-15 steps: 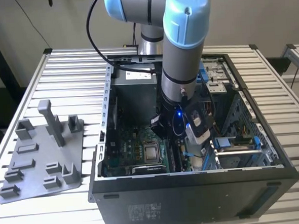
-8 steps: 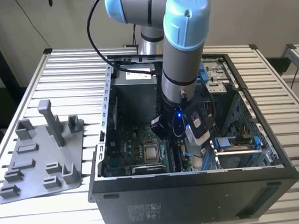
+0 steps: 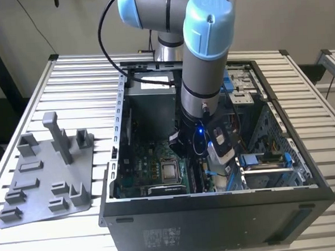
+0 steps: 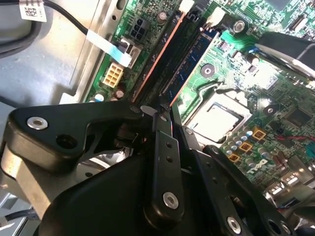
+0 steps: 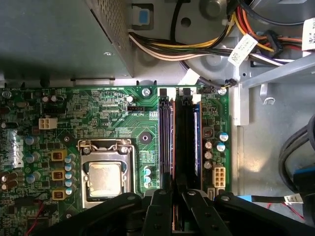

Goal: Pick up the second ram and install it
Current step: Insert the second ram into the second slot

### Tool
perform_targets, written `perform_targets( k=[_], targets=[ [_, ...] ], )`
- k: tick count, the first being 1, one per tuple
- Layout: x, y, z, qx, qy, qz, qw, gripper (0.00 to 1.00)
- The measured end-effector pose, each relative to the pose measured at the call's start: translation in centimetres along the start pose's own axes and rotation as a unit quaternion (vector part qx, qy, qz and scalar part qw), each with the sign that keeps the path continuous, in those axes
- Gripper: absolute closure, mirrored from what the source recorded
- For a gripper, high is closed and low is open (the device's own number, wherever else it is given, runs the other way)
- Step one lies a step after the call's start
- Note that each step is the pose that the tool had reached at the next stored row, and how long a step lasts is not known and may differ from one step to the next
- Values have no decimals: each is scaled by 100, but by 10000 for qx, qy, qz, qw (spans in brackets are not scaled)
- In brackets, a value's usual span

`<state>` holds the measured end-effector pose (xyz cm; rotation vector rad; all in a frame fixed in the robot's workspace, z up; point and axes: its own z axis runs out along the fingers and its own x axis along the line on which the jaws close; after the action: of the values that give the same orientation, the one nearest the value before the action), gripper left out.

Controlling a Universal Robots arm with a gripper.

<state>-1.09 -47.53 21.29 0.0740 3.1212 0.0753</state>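
In the exterior view the arm reaches down into the open computer case [image 3: 216, 174] on the bench [image 3: 79, 79], its claw [image 3: 199, 157] low over the motherboard, beside the processor socket [image 3: 170, 171].

In the second wrist view the claw [image 4: 165, 110] looks pinched together at the near end of the memory slots.

In the first wrist view the second ram [image 5: 195, 140] stands edge-on in a slot, right of the socket [image 5: 104, 172], apparently being pressed home.

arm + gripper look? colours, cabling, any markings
The arm has grey tube links with light blue joint caps; a black cable loops from its upper part down toward the wrist, where a small blue light glows. The gripper is matte black: flat linkage bars joined by silver pivot screws.
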Motion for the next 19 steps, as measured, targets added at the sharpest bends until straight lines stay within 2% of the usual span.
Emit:
perform_targets(
  k=[8,9,17,18,19],
  targets=[
    [1,-1,5,3,4,2,10000,84],
    [-2,0,-7,2,6,1,10000,78],
    [-8,23,-362,2,7,1,10000,78],
    [-8,25,-395,0,8,1,10000,78],
    [-8,25,-396,-24,8,1,10000,78]
  ],
)
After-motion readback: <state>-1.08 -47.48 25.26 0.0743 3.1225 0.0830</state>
